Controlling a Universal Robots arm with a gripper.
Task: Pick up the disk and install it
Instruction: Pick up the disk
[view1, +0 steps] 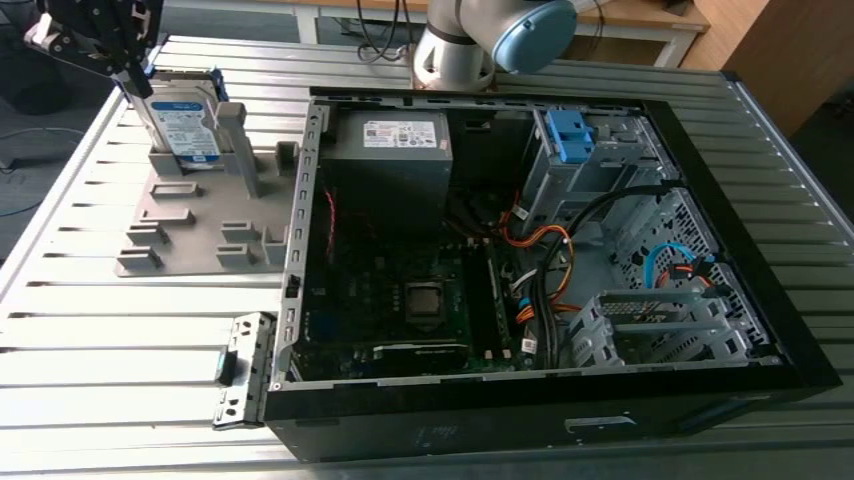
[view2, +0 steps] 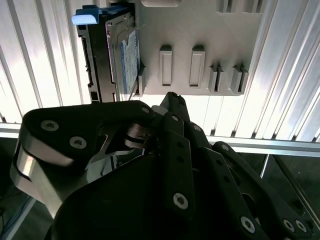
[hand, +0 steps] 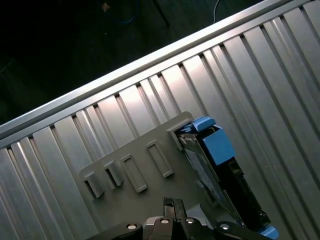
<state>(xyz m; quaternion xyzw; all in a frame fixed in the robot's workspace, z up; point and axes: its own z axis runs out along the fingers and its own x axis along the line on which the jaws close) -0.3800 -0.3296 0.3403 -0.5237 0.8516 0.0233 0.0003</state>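
The disk (view1: 184, 125) stands on edge in a slot of the grey holder plate (view1: 187, 215) on the exterior view's left; it is silver with a white-and-blue label and a blue frame. My gripper (view1: 134, 85) hangs over its far upper corner, close beside it. In the second wrist view the fingers of the gripper (view2: 167, 100) meet at their tips with nothing between them, and the disk (view2: 122, 60) stands just beyond and to one side. The first wrist view has the disk (hand: 215, 165) in the holder plate (hand: 145, 150), past the gripper (hand: 172, 205).
An open black computer case (view1: 467, 420) lies on the ribbed metal table (view1: 120, 330), right of the holder. Inside are a grey box with a white sticker (view1: 390, 150), a blue bracket (view1: 571, 135) in the drive cage, cables and a mainboard. The arm's base (view1: 467, 40) stands behind.
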